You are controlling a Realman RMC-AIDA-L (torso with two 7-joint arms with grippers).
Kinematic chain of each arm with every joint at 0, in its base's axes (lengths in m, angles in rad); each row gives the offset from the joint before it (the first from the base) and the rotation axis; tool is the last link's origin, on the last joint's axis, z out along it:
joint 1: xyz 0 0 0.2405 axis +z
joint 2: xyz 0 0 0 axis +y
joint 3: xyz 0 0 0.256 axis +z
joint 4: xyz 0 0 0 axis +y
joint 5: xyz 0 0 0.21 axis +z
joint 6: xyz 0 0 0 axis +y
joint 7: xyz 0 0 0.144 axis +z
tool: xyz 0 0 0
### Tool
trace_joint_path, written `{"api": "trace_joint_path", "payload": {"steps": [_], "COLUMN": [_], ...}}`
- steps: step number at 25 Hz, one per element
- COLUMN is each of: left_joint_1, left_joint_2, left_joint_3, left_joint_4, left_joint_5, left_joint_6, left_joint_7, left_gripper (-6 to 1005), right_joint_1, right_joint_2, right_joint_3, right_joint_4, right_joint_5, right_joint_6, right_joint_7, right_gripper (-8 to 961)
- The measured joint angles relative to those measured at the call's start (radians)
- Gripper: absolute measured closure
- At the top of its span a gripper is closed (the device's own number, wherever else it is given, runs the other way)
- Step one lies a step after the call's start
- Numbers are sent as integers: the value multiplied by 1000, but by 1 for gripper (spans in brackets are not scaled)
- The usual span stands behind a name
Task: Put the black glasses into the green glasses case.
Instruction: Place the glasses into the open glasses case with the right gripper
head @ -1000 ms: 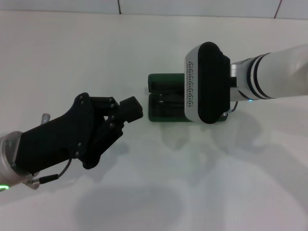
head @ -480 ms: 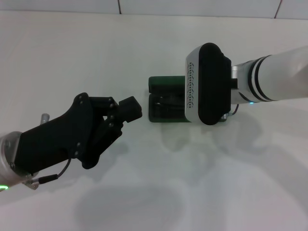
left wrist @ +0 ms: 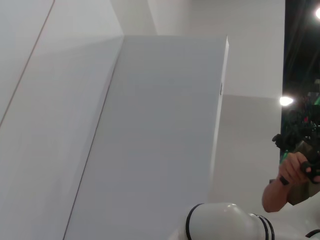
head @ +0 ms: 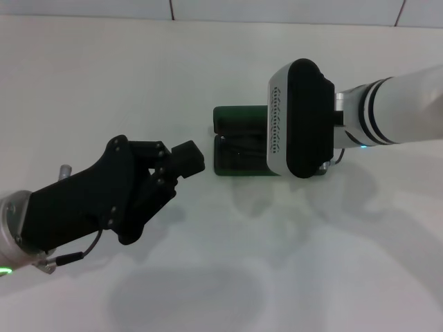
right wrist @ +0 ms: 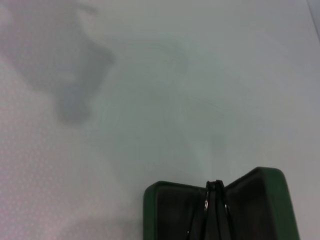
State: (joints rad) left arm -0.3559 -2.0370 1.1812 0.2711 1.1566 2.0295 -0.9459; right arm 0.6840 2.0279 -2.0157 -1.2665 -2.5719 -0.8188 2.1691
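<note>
From my remote station, I see the right gripper (head: 299, 119) poised directly above the dark green hard clamshell glasses case (head: 239, 142), which lies open on the white table (head: 291, 263); I cannot tell how that gripper is set, as its body covers the near end. The thin black-framed glasses (right wrist: 214, 205) sit inside the case, just beneath that gripper, their frame standing at the middle of the dark lining. My left gripper (head: 181, 160) hovers high beside the case's left end, clenched on nothing.
</note>
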Motion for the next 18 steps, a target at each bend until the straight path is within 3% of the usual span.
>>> {"api": "trace_joint_path", "payload": {"steps": [18], "left_joint_1": [3], "left_joint_2": [0], "left_joint_3": [1], "left_joint_4": [-1], "left_joint_5": [3], "left_joint_6": [0], "left_joint_7": [4], "left_gripper": [957], "right_joint_1": [-5], "right_joint_2": [0], "right_joint_3": [3], "right_joint_4": [-2], "right_joint_5": [1], "right_joint_6": [-3], "right_joint_7": [1], "right_gripper": [862]}}
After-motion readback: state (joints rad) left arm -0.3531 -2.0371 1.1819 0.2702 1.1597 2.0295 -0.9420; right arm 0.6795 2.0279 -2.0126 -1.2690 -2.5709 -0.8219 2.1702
